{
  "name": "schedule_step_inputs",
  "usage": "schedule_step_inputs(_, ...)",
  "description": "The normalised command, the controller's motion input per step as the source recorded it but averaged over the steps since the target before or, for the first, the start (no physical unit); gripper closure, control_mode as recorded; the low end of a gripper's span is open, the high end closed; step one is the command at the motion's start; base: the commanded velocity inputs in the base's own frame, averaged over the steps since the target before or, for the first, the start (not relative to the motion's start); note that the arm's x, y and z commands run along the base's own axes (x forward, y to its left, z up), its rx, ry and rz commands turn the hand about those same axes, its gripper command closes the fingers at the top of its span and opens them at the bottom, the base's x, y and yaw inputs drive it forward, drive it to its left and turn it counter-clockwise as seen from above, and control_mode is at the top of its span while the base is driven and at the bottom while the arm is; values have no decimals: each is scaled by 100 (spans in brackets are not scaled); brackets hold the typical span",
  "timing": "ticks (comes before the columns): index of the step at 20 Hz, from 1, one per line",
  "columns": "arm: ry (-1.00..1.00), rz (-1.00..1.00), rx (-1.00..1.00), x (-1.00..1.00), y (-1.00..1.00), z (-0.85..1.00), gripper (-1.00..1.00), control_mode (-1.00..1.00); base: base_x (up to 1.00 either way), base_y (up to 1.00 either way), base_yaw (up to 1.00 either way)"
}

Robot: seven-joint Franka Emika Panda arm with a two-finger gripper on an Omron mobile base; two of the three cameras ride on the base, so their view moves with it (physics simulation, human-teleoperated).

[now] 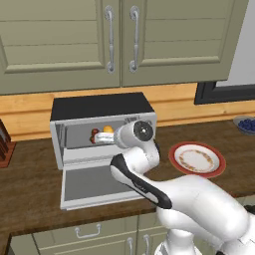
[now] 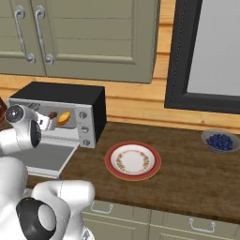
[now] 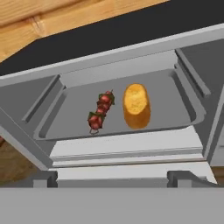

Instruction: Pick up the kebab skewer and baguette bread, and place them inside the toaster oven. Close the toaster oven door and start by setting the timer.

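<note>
The hand view showed the kebab skewer point(image 3: 100, 111) beside the baguette bread point(image 3: 136, 105) inside the toaster oven point(image 3: 131, 61); the base views half-hid both. Tool point(image 3: 112, 178) empty, spread wide.

In the toaster oven point(image 3: 131, 52), the kebab skewer point(image 3: 100, 110) lies just left of the baguette bread point(image 3: 136, 106) on the tray point(image 3: 175, 109).

the arm hides much of the toaster oven point(image 1: 102, 107) cavity; hand point(image 3: 112, 177) fingertips barely visible

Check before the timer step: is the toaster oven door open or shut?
Open. The toaster oven door lies folded down flat, leaving the kebab skewer and baguette bread inside exposed.
</note>
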Motion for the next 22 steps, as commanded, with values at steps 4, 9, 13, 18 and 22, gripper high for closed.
schedule_step_inputs(4,2,-8,-5,-59,0,24,-100,-100,0,0,0)
schedule_step_inputs(9,3,-10,-10,-40,26,21,-100,-100,0,0,0)
schedule_step_inputs(13,0,-2,-3,-44,0,1,-100,-100,0,0,0)
schedule_step_inputs(18,0,0,0,-36,0,0,-100,-100,0,0,0)
schedule_step_inputs(22,0,0,0,-50,0,0,-100,-100,0,0,0)
